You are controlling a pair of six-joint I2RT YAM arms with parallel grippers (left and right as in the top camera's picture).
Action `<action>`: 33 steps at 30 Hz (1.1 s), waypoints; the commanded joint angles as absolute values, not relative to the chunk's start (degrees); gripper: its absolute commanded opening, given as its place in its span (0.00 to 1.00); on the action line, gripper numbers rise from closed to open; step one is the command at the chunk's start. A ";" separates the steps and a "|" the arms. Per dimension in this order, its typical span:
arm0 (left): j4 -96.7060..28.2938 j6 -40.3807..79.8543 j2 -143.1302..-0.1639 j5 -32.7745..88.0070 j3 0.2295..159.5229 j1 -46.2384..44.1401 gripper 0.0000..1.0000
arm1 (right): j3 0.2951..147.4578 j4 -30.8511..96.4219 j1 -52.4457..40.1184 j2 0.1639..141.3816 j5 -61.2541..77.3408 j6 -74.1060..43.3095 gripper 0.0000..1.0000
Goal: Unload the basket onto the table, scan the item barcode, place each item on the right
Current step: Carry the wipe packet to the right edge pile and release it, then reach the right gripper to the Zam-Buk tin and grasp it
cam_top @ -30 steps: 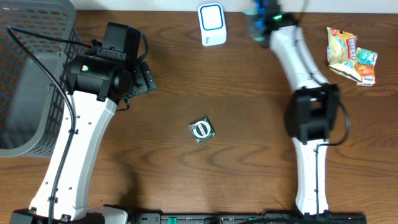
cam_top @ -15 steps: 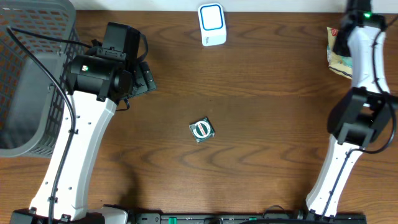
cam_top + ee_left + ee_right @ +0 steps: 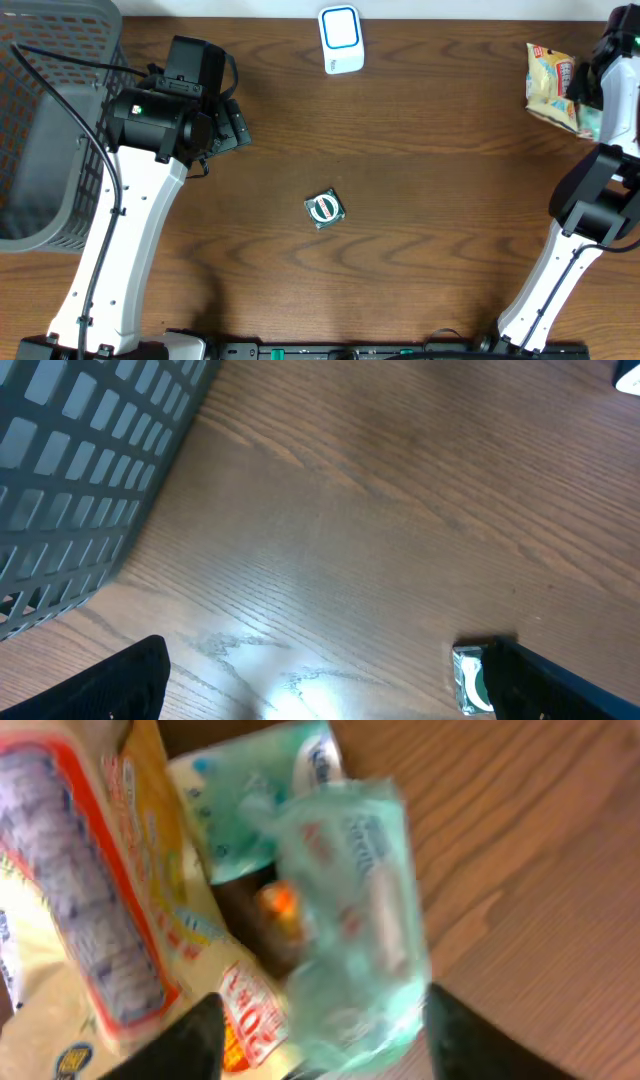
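Observation:
My right gripper (image 3: pixel 335 1040) is at the table's far right edge, over a pile of snack bags. Its dark fingers (image 3: pixel 195 1045) stand apart, and a blurred teal packet (image 3: pixel 350 910) lies between them without being pinched. A yellow and red snack bag (image 3: pixel 90 920) lies beside the packet; the overhead view shows the same bag (image 3: pixel 548 80). The white and blue barcode scanner (image 3: pixel 341 38) stands at the back middle. My left gripper (image 3: pixel 320 695) hovers open over bare wood. A small green and white packet (image 3: pixel 470 680) lies by its right finger, and it also shows mid-table (image 3: pixel 325 208).
A grey mesh basket (image 3: pixel 40 120) takes up the back left corner; its wall (image 3: pixel 80 470) is close to my left gripper. The right arm (image 3: pixel 600 190) runs along the right edge, partly out of frame.
The right arm swung from beside the scanner to the far right over the snack bags, and its jaws opened around the teal packet. The left arm stayed still.

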State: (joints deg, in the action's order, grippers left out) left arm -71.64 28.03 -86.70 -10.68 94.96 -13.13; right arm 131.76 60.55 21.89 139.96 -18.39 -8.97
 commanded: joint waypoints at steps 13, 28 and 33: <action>-71.79 27.46 -86.85 -11.40 95.44 -12.93 0.98 | 130.87 64.38 15.11 127.09 6.59 -10.70 0.85; -71.79 27.46 -86.85 -11.40 95.44 -12.93 0.98 | 125.01 86.54 -12.03 122.37 17.50 -3.86 0.88; -71.79 27.46 -86.85 -11.42 95.44 -12.93 0.98 | 110.19 82.04 -24.95 122.37 17.52 -1.63 0.83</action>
